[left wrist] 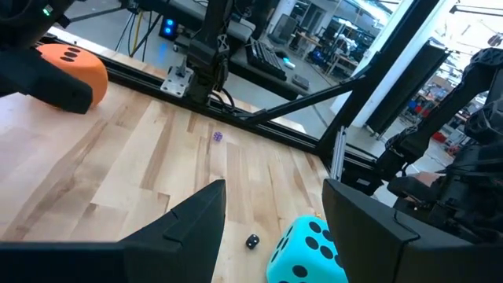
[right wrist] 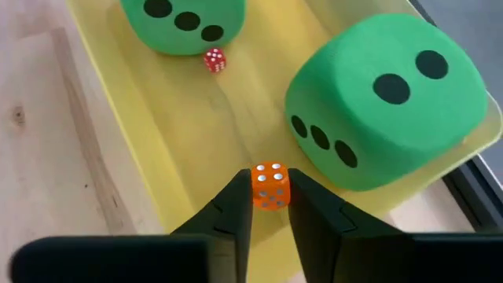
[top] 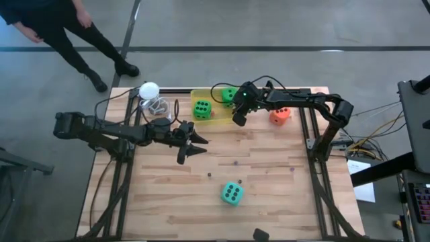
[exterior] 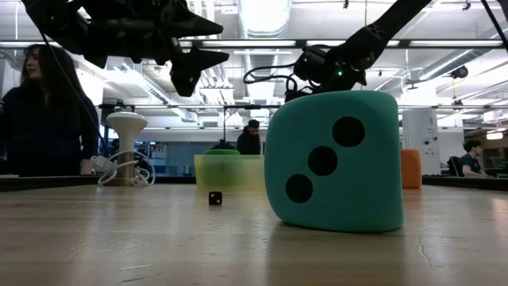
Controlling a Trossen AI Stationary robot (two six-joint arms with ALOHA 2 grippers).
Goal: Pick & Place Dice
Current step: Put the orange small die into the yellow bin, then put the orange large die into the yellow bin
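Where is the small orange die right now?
In the right wrist view, the small orange die is pinched in the right pincer over the yellow tray, beside a green die and near a tiny red die.

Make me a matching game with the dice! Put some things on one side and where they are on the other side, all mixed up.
Things:
1. teal die
2. tiny orange die
3. big orange die
4. tiny red die

Places:
A. lying in the yellow tray between the two green dice
B. pinched in the right gripper
C. alone on the near part of the wooden table
D. on the table beside the tray, under the right arm

Pairs: 1-C, 2-B, 3-D, 4-A
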